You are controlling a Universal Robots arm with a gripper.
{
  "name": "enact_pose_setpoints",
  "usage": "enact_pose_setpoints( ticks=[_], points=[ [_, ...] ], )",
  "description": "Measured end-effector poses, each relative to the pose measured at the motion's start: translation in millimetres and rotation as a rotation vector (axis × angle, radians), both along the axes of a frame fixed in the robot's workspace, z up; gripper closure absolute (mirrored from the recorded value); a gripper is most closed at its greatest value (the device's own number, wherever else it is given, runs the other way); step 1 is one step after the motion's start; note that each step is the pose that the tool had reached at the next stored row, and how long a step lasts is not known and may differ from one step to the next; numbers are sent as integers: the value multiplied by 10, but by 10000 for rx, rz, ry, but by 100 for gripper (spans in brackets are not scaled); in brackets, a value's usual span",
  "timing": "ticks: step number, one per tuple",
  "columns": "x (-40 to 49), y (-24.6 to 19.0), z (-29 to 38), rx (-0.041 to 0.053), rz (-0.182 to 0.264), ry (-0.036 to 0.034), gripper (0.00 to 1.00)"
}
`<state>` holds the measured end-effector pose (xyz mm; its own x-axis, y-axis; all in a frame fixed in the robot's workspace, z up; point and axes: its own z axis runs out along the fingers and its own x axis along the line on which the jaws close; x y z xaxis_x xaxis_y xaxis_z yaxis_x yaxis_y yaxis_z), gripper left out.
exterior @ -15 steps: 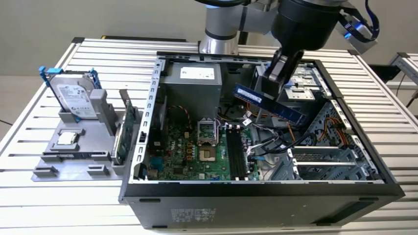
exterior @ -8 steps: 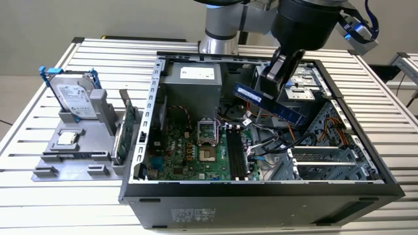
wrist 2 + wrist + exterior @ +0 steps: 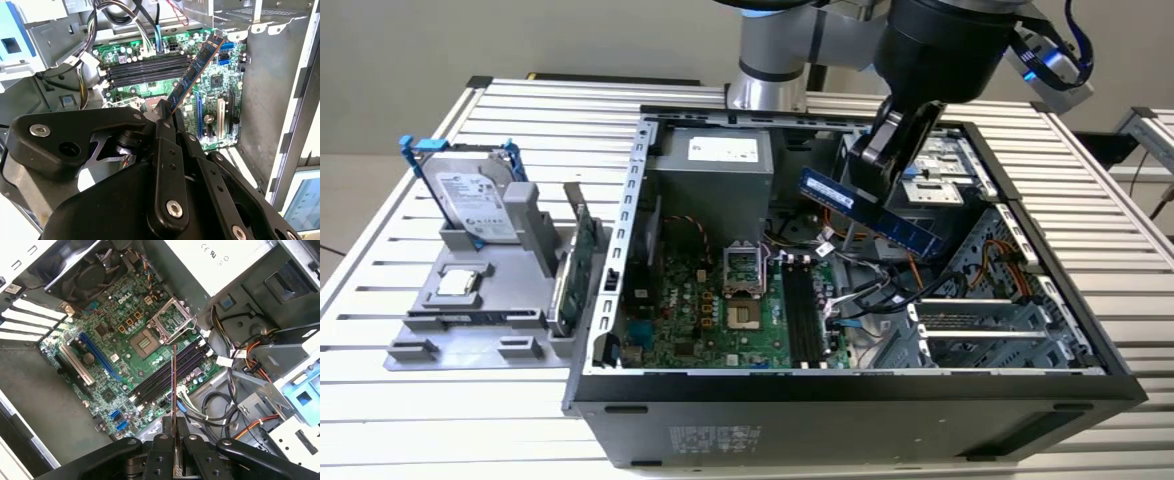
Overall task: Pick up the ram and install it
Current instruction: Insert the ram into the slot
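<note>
We see the gripper clamped tight on the ram. It holds the ram up in the air inside the open computer case, which sits on the table. In the exterior view the ram is tilted, with one end higher than the other. It hangs above the motherboard and touches nothing but the gripper.

In the second wrist view the gripper pinches the ram near the middle, and the rest of the stick pokes out over the board. In the first wrist view we look along the thin edge of the ram. There it is turned at an angle to the long black memory slots below it, and it is not in one yet.

We think the ram is very light, thin and stiff, so it is easy to lift. We also think it breaks easily. The little black chips and the row of contacts on its long bottom edge should not get squeezed or scraped. The safe places to hold are the flat sides near an end, or the short edges. Though it is held near the middle, we think it could twist in the grip if it bumps something.

The hard drive in its blue frame stands on the table, well apart from the case.
</note>
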<state>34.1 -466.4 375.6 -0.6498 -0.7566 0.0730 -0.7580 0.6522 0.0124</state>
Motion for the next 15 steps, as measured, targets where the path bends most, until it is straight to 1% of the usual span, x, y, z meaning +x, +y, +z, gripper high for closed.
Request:
enact_pose_setpoints(
  ticks=[4, 15],
  points=[
    [0, 0, 0, 1, -56, 0, 100],
    [0, 0, 0, 0, -1166, 0, 100]
  ],
)
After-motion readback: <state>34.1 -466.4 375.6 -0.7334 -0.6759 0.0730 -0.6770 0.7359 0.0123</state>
